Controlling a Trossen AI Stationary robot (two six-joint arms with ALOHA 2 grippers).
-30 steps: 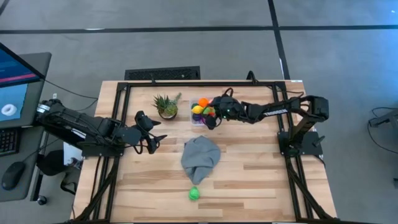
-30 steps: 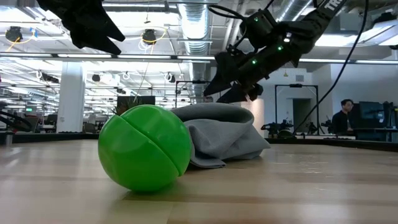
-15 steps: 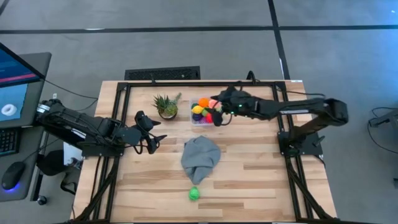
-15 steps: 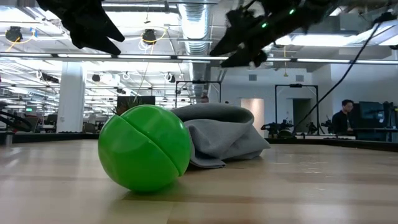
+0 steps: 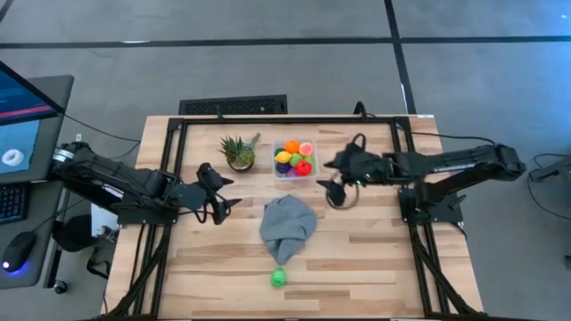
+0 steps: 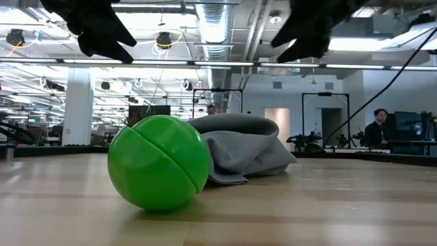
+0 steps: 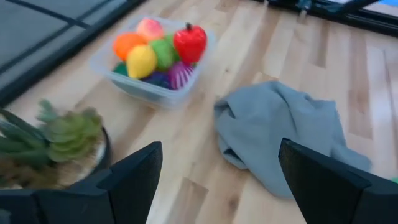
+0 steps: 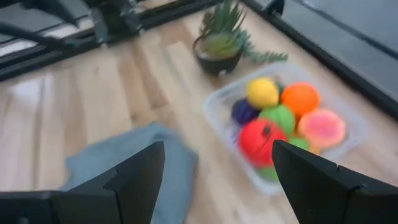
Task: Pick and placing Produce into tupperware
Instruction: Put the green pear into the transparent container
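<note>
The wooden table (image 5: 357, 241) carries a grey cloth (image 5: 288, 225) at centre. The plastic tub (image 5: 294, 160) of toy fruit (image 5: 295, 158) sits at twelve o'clock from it. The right gripper (image 5: 332, 175), fingers apart and empty, hangs at three o'clock of the tub; the left gripper (image 5: 225, 192), spread, waits at eight.

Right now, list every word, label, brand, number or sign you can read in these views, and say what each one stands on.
None can be read.
Monitor at the left edge of the high view: coloured graphics only, too small to make out any text.
Tupperware, produce, grey cloth, potted plant and green ball: no writing shows on them.
</note>
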